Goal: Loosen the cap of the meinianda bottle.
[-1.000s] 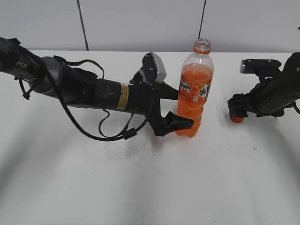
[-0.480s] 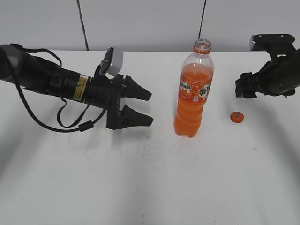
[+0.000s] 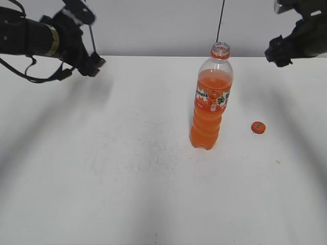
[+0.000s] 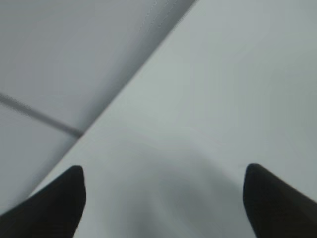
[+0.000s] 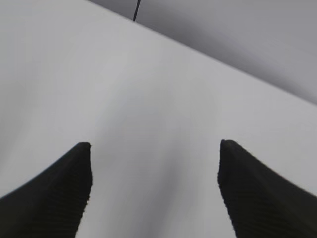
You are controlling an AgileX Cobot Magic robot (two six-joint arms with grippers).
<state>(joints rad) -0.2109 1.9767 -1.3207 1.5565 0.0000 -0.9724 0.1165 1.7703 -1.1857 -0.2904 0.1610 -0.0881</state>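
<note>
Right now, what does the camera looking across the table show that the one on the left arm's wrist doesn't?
Only the exterior view shows the meinianda bottle standing open and the cap lying on the table to its right, apart from it. Only the left wrist view shows the left gripper close up, open, with nothing between its fingertips. Both show the white table and grey wall.

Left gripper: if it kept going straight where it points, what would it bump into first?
Probably just the bare white table. The left gripper is open with nothing between its tips, and its camera shows only tabletop ahead, then the wall. Depth is hard to judge.
</note>
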